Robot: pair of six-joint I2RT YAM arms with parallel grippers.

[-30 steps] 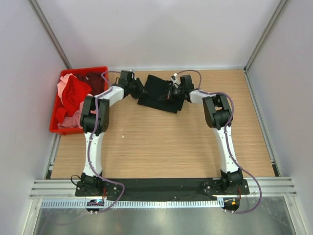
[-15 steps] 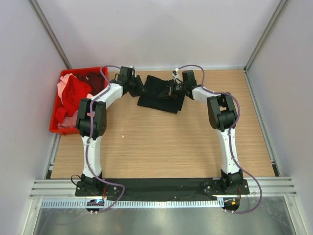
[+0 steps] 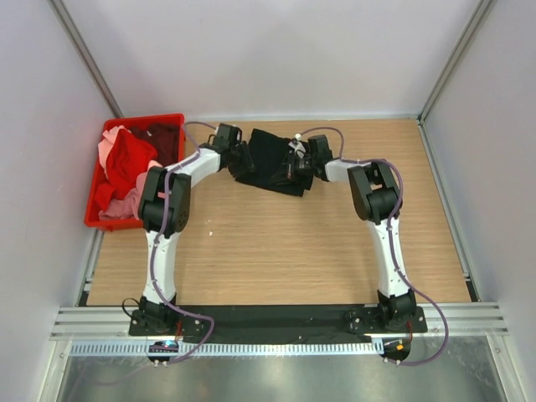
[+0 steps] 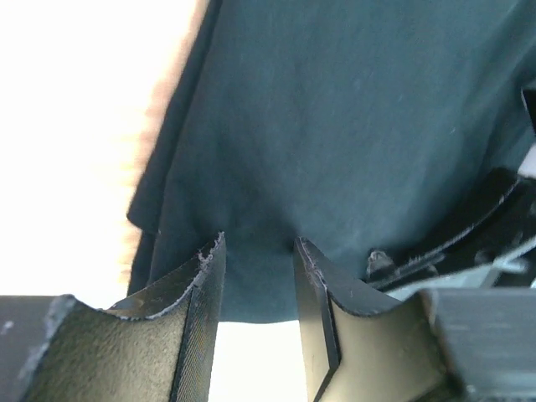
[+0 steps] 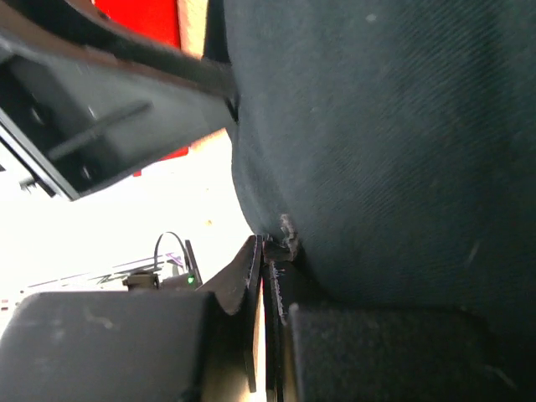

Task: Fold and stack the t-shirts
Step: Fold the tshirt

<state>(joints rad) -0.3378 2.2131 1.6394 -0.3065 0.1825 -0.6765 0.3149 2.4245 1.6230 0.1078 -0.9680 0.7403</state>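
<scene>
The plain black cloth t-shirt (image 3: 270,173) lies near the far edge of the wooden worktop (image 3: 276,251), a little left of the middle. The right claw (image 5: 266,244) is closed and seems to pinch its edge. The left claw (image 4: 258,244) is half-open, with its tips on the hem. If only one side lifts, the fold may skew, or the thin cloth may slip out.

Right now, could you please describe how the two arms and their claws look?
The left arm and right arm have white links, black joints and thin purple cables. The left claw and right claw each have two matte black fingers with worn edges.
</scene>
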